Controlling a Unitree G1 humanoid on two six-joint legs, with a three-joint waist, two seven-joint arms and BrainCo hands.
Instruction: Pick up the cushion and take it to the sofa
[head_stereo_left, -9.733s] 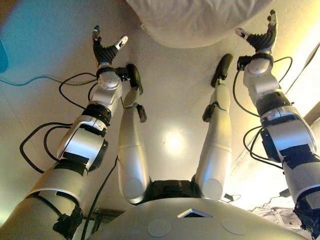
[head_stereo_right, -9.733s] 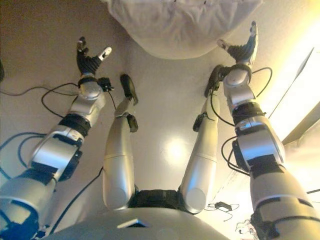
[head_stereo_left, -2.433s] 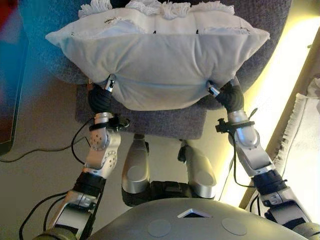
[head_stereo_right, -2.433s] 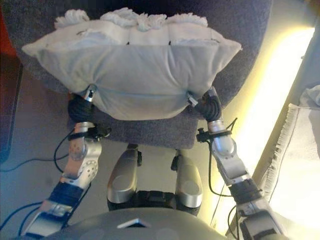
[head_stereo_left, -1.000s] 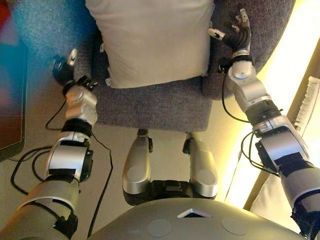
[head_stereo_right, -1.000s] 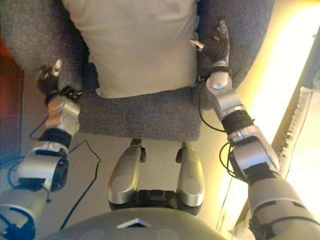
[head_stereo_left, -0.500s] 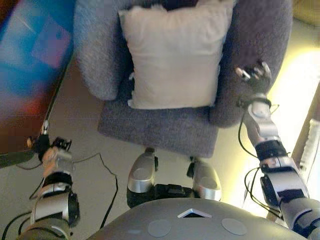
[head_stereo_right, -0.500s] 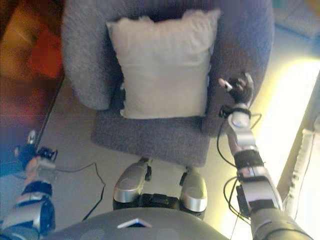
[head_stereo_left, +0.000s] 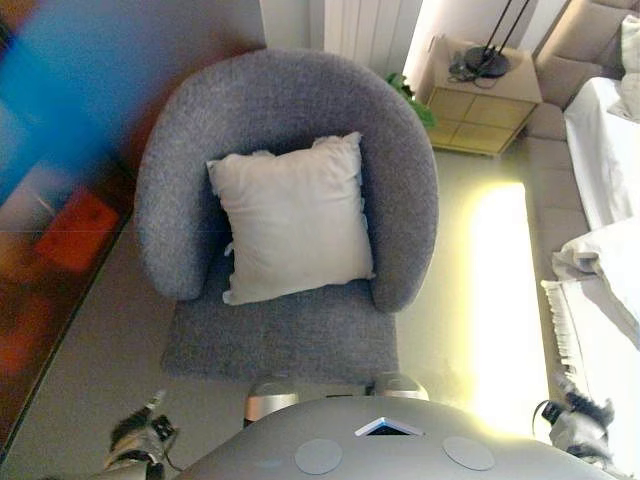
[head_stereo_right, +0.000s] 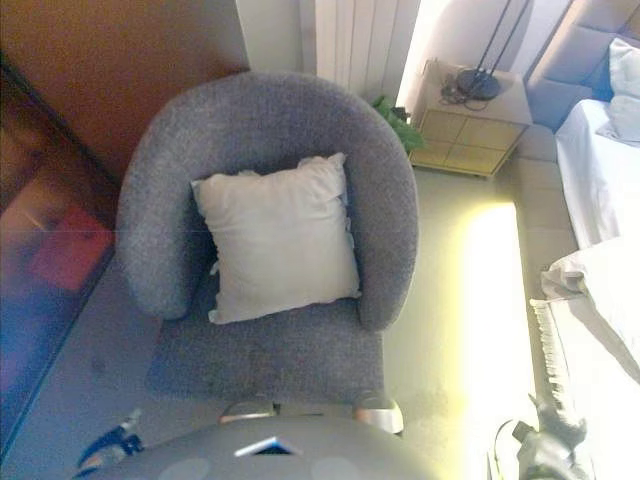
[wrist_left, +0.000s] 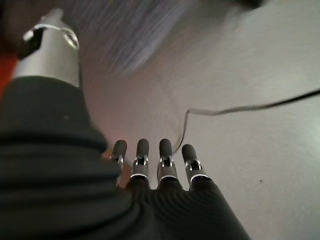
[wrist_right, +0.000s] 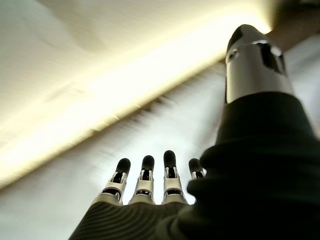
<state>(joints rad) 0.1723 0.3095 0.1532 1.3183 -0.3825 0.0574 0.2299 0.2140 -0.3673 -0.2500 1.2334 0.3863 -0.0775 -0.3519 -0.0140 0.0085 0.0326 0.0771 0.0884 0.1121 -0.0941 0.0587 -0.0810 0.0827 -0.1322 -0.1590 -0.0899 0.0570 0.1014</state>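
Note:
A white square cushion (head_stereo_left: 292, 218) leans upright against the back of a round grey armchair (head_stereo_left: 290, 110); it also shows in the right eye view (head_stereo_right: 278, 235). No hand touches it. My left hand (head_stereo_left: 133, 432) hangs low at the lower left, near the floor. My right hand (head_stereo_left: 582, 412) hangs low at the lower right. In the left wrist view my left hand (wrist_left: 160, 165) has straight fingers and holds nothing. In the right wrist view my right hand (wrist_right: 150, 182) has straight fingers and holds nothing.
A wooden side table (head_stereo_left: 485, 95) with a lamp base stands behind the armchair at the right. White bedding (head_stereo_left: 605, 270) and a beige padded bed frame lie at the right. A dark screen (head_stereo_right: 45, 260) runs along the left. A white radiator (head_stereo_right: 350, 40) stands behind the chair.
The cushion was let go and rests in the armchair. Both arms have moved up to my sides. The view has pulled back and up, showing the whole armchair.

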